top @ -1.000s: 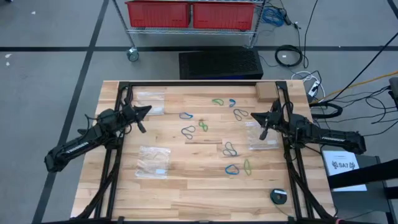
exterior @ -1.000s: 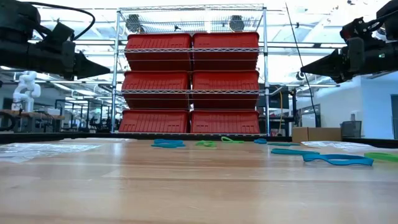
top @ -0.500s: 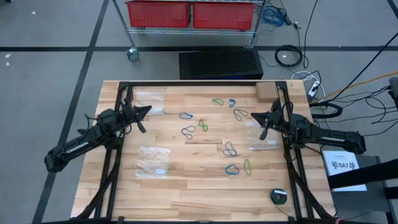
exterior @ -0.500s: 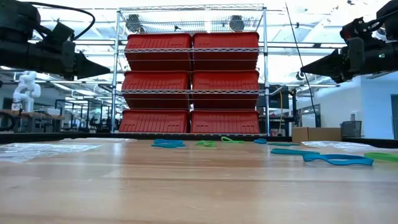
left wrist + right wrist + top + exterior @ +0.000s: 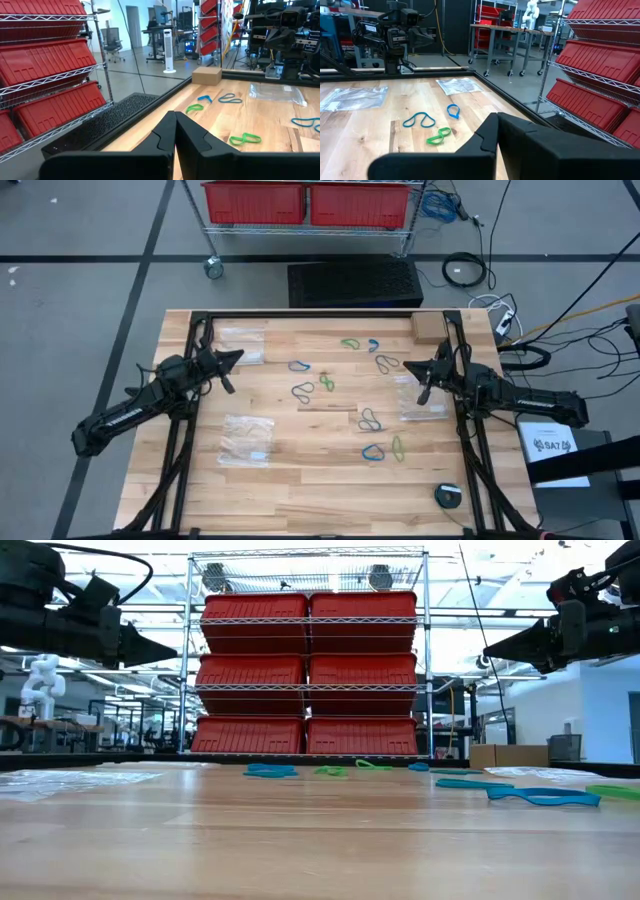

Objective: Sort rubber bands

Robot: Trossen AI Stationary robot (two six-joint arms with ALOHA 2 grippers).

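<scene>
The left tool [image 5: 236,358] is hanging pinched together above the desk [image 5: 300,490], gripping nothing. The rubber bands [image 5: 327,385] are lying scattered mid-desk, looking light and floppy; pinching one thin strand seems best. The right tool [image 5: 405,365] is hanging clenched too, likewise empty.

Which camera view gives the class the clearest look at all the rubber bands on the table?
The high view: the rubber bands lie spread out, each separate. The low view flattens them edge-on into strips; each wrist view catches only a few.
</scene>
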